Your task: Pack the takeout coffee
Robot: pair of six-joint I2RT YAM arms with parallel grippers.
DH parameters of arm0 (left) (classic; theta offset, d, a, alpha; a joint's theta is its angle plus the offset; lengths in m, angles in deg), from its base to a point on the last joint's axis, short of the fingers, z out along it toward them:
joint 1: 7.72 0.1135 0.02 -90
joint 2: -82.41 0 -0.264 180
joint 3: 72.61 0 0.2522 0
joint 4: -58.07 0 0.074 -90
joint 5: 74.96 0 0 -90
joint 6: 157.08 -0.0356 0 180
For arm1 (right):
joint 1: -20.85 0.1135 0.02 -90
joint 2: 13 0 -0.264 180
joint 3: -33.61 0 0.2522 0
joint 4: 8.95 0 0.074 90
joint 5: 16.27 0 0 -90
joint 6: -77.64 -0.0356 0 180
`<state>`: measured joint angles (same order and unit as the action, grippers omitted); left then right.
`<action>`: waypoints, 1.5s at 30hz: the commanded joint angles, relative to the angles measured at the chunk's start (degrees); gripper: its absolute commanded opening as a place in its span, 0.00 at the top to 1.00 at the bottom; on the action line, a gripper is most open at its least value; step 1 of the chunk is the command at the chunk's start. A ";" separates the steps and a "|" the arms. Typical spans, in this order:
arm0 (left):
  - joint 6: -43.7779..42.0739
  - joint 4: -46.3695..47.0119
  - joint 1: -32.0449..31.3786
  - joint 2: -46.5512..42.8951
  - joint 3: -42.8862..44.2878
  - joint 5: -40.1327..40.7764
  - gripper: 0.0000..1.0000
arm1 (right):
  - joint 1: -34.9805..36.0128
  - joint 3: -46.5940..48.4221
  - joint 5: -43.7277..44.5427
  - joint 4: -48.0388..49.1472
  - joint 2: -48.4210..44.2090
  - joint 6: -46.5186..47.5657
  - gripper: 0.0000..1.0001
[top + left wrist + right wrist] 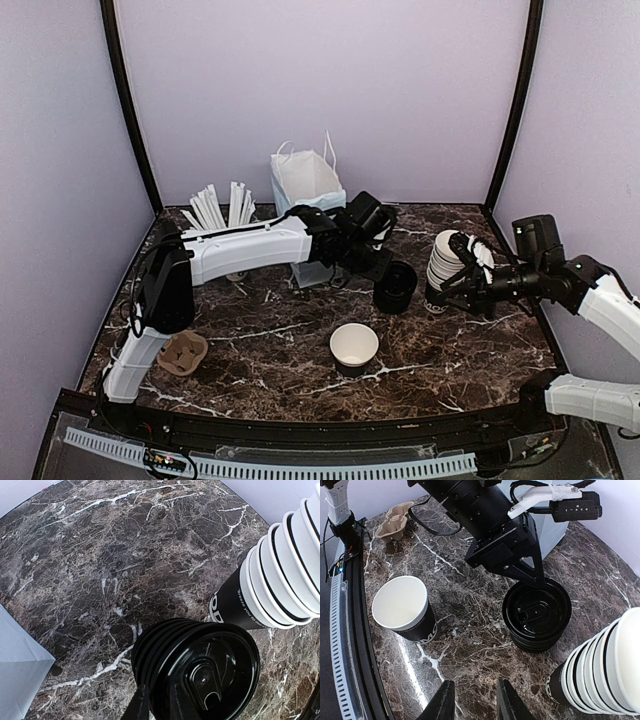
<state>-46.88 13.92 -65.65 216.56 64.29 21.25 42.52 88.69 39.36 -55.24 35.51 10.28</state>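
Takeout coffee (354,347): one unit, standing upright on the table (280,370) near the centre, toward the front edge and well apart from both claws. It is a short paper cup with a dark outer wall carrying pale lettering and a white interior. Its mouth is open and carries no lid.

Other items, counted:
- One stack of black lids (396,285), behind and to the right of the cup.
- One stack of nested white-rimmed cups (445,262), just right of the lids, with roughly half a dozen rims showing.
- One white paper bag (303,180) at the rear.
- One cardboard cup carrier (183,353) at the front left.
- One bundle of white wrapped sticks (222,210) at the rear left.

Left arm: it reaches from its base across the table to the right, with the wrist pitched down over the lid stack. The left claw (156,704) straddles the near rim of the top lid. Whether it is clenched on the lid cannot be told.

Right arm: it extends leftward from the right side, well above the table. The right claw (472,700) is released, jaws apart with nothing between them, and the cup stack is just beside it.
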 commanded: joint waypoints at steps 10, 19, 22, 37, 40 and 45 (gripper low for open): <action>0.30 -2.86 -0.03 1.65 4.05 -0.30 0.81 | -0.27 -0.72 -1.05 1.57 -0.74 0.43 0.69; 0.26 -3.75 -0.08 2.19 5.15 0.15 0.85 | -0.33 -0.69 -1.01 1.55 -1.20 0.31 0.69; 0.27 -4.38 -0.08 2.17 5.72 0.20 0.85 | -0.29 -0.72 -0.90 1.53 -1.20 0.35 0.69; -1.36 -4.87 -0.43 -1.04 7.43 1.31 0.89 | -0.35 -0.80 -0.61 1.66 -1.61 0.23 0.69; -1.89 -4.29 -0.30 -1.03 6.75 1.04 0.89 | -0.37 -0.93 -0.36 1.84 -1.71 0.13 0.69; -1.84 -3.75 0.39 -1.16 5.92 -0.30 0.89 | -0.34 -1.05 3.60 3.44 -1.23 -0.41 0.70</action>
<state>-47.99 9.94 -65.74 219.44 70.47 21.71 42.50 88.26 39.82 -54.81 34.53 10.23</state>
